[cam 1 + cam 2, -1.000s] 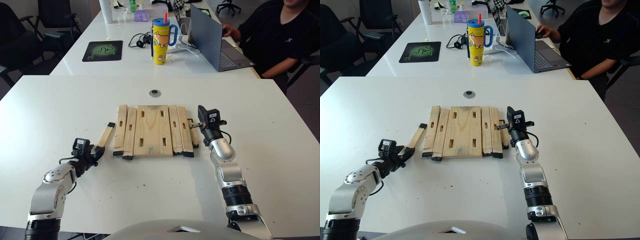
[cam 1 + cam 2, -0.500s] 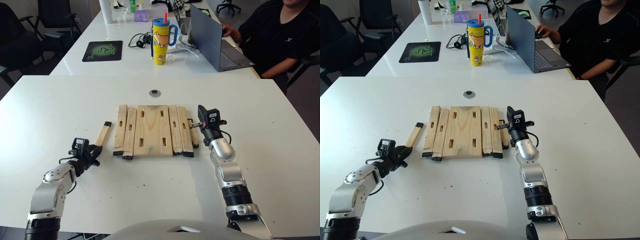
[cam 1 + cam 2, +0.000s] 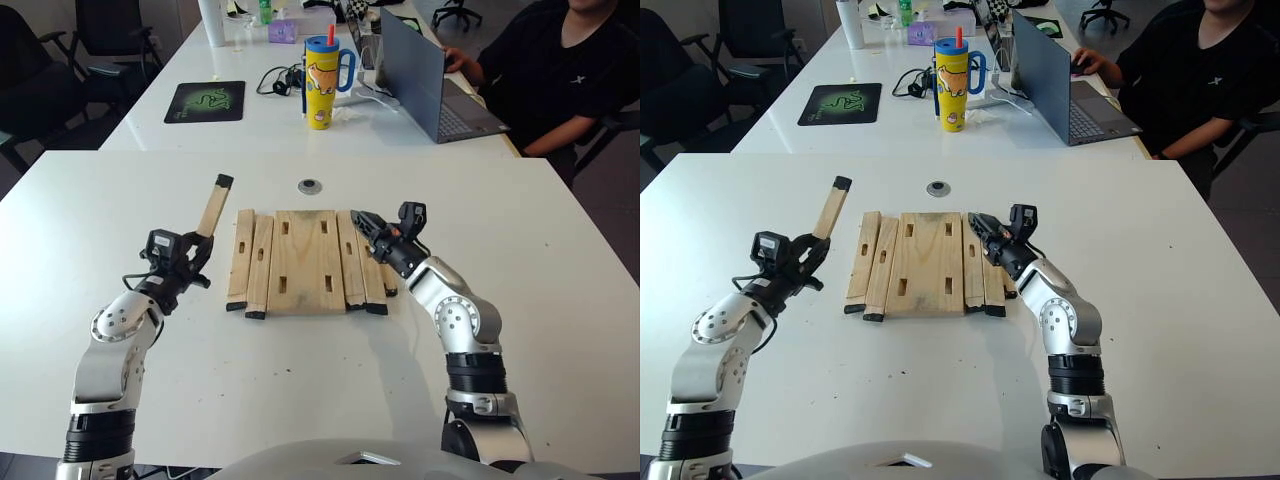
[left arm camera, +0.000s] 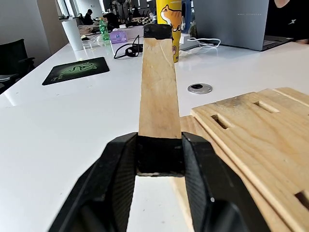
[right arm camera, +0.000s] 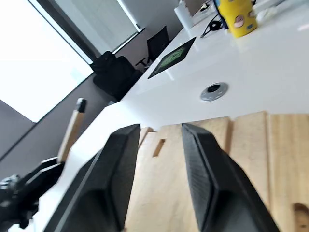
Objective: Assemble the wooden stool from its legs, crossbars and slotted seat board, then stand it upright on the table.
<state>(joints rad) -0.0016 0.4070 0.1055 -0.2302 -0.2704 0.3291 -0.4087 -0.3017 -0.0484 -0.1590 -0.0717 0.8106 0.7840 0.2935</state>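
The slotted seat board lies flat mid-table, with narrow slotted pieces along its left edge and more narrow pieces along its right. My left gripper is shut on the lower end of a wooden leg with a black cap. The leg is off the table, tilting up and away, left of the pieces; in the left wrist view the fingers clamp this leg. My right gripper hovers open over the right-hand pieces with nothing between its fingers.
A round cable grommet sits just behind the boards. On the table behind are a yellow mug, a laptop and a dark mouse pad. Bare white tabletop lies in front of the boards.
My left gripper has lifted the leg off the table and carried it up and farther away. My right gripper has swung from beside the right-hand pieces to over them.
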